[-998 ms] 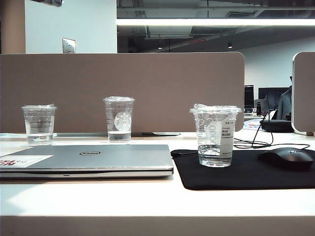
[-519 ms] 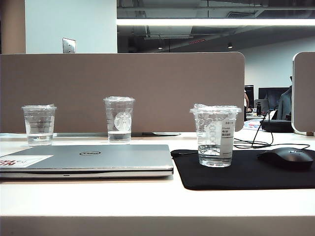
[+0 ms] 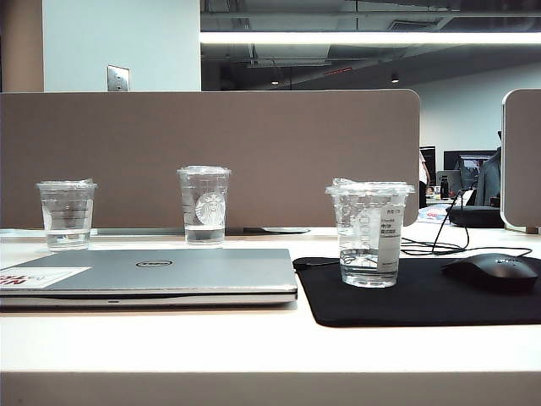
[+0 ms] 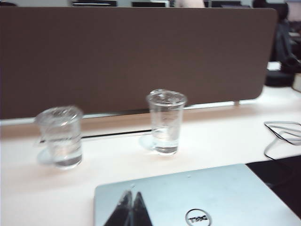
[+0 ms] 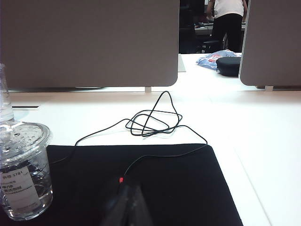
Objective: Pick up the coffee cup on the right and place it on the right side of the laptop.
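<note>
The coffee cup, short and clear with a flat lid and a white printed label, stands on the black mouse pad just right of the laptop; it shows in the right wrist view too, as the coffee cup. The silver-grey laptop lies closed. Neither arm appears in the exterior view. My left gripper is shut, empty, over the laptop lid. My right gripper is shut, empty, over the mouse pad, apart from the cup.
A taller cup with a round logo and a short lined cup stand behind the laptop. A black mouse rests on the pad, its cable looped behind. A brown partition closes the back.
A piece of an arm seen at the top left corner of the exterior view a second ago has left the picture. Cups, laptop and mouse have not moved.
</note>
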`<state>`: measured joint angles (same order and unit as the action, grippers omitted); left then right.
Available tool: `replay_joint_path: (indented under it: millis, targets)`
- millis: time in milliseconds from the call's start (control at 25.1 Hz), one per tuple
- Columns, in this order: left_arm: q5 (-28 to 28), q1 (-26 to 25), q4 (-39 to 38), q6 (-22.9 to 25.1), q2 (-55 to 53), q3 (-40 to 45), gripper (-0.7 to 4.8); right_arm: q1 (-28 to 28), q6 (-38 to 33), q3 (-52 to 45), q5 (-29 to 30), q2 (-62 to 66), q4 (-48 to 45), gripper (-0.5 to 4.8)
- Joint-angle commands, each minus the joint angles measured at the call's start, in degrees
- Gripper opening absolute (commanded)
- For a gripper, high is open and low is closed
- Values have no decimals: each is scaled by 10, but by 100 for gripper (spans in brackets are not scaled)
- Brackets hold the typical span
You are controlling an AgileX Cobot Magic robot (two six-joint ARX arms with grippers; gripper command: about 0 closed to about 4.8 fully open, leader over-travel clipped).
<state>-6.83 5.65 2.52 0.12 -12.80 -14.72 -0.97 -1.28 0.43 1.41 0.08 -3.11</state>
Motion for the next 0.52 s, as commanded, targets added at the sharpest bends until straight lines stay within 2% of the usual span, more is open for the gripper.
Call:
replay_joint_path:
  millis: [40, 279, 519]
  targets:
    - [29, -9, 14, -38, 33, 29, -6, 0, -2, -3, -2, -1, -11, -1]
    - [47, -37, 14, -38, 103, 94, -5, 0, -2, -3, -2, -1, -10, -1]
    - [54, -45, 17, -38, 126, 129, -5, 0, -2, -3, -2, -1, -10, -1]
